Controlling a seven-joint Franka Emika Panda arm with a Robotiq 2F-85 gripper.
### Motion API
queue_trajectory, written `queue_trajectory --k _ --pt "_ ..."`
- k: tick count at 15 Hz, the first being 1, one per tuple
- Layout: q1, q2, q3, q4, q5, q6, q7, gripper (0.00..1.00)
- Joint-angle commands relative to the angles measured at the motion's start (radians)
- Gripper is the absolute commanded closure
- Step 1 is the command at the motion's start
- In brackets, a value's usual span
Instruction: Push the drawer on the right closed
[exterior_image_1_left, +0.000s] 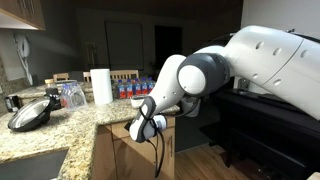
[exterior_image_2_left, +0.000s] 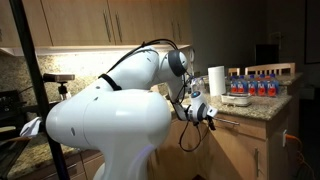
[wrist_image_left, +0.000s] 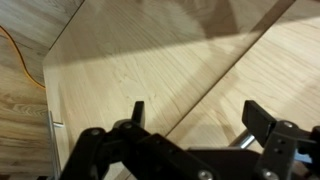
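Note:
The drawer (wrist_image_left: 140, 60) fills the wrist view as a light-tan wooden front. Part of its silver bar handle (wrist_image_left: 240, 141) shows low between the fingers. In both exterior views the drawer (exterior_image_1_left: 118, 134) (exterior_image_2_left: 236, 124) sits just under the granite countertop (exterior_image_1_left: 60, 128), and in one it seems to stick out a little. My gripper (wrist_image_left: 200, 120) is open and empty, its fingers close to the drawer front and either side of the handle. It also shows in both exterior views (exterior_image_1_left: 147, 126) (exterior_image_2_left: 203, 112), at drawer height beside the counter. I cannot tell whether it touches the wood.
On the counter stand a paper towel roll (exterior_image_1_left: 101, 86), several water bottles (exterior_image_1_left: 130, 89), a glass jar (exterior_image_1_left: 72, 95) and a dark pan (exterior_image_1_left: 30, 114). Dark furniture (exterior_image_1_left: 262, 122) stands behind the arm. An orange cable (wrist_image_left: 14, 50) lies on the floor.

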Motion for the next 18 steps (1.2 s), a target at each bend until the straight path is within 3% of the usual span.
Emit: queue_trajectory --k 1,6,11,14,18 --pt "-0.028 -0.210 0.057 -0.212 0.012 -0.019 -0.075 0.00" --pt "-0.058 -0.441 0.142 -0.435 -0.003 -0.224 -0.084 0.00" --pt "-0.157 -0.681 0.260 -0.630 -0.007 -0.496 -0.090 0.00" --pt "-0.245 -0.797 0.313 -0.667 -0.015 -0.707 -0.196 0.00" --pt "-0.314 -0.865 0.299 -0.627 -0.103 -1.012 -0.333 0.00"
